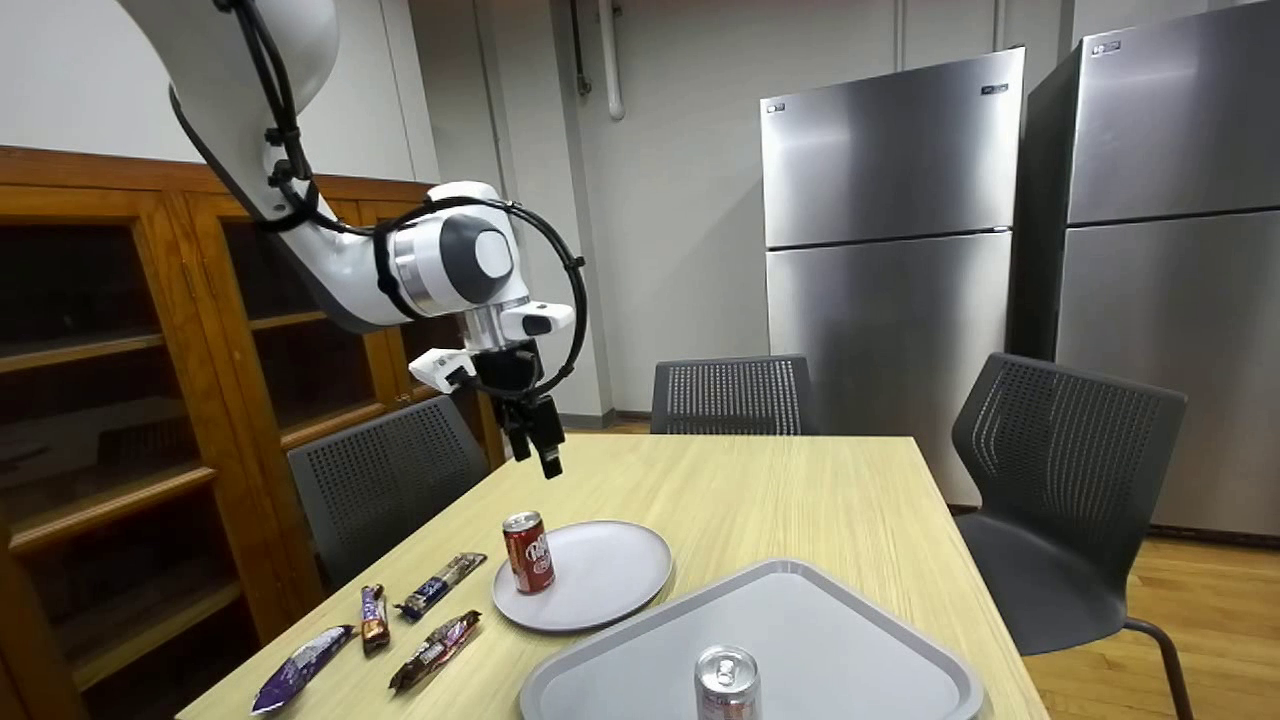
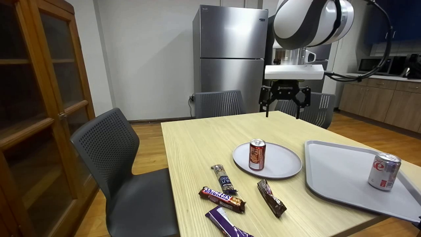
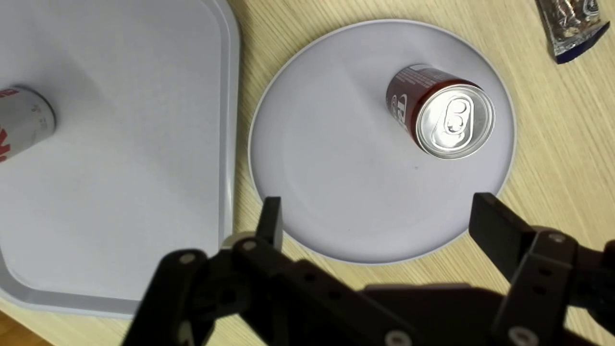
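Observation:
My gripper (image 3: 377,198) stands open above the table, with nothing between its fingers. In both exterior views the gripper (image 2: 282,115) hangs well above the tabletop. Nearest below it in the wrist view is a round light-grey plate (image 3: 326,168), partly behind the fingertips. A dark-red soda can (image 3: 408,103) stands upright on that plate, off its middle; in an exterior view the red can (image 1: 528,560) carries white lettering. Beside the plate lies a grey tray (image 3: 144,168), bearing a silver can (image 2: 383,174) with red lettering, upright. That silver can is cut off in the wrist view.
Several wrapped bars lie near the plate: a Snickers bar (image 2: 222,199), a nut bar (image 2: 224,179), a brown-wrapped bar (image 2: 271,198) and a purple-wrapped one (image 2: 227,222). Dark chairs (image 1: 1060,500) surround the table (image 1: 760,490). A wooden glass-door cabinet (image 1: 180,400) and steel refrigerators (image 1: 890,280) stand beyond.

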`<control>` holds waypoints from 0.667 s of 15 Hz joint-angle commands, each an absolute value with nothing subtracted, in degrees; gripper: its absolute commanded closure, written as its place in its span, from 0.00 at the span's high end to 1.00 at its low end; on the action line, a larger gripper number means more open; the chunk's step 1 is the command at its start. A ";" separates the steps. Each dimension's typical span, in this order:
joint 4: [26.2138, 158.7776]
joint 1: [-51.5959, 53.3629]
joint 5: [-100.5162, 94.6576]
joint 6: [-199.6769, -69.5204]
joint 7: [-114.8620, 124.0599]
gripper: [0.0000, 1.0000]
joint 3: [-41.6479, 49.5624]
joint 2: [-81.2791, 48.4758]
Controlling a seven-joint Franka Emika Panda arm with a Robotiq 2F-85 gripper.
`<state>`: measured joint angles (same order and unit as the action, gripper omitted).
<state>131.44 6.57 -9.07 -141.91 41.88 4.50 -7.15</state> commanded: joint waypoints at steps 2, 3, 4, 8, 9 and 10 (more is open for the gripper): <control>131.38 5.49 -9.23 -141.79 41.94 1.00 3.45 -7.12; 131.38 5.49 -9.23 -141.79 41.94 1.00 3.45 -7.12; 131.86 5.55 -9.34 -141.43 41.94 1.00 3.42 -6.44; 134.93 4.56 -8.64 -142.03 40.60 1.00 3.95 -2.75; 135.56 4.13 -8.55 -142.17 40.54 1.00 4.09 -2.03; 136.21 3.55 -8.33 -142.20 40.10 1.00 4.16 -1.21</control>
<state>132.60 5.67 -9.00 -141.98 41.88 4.50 -5.88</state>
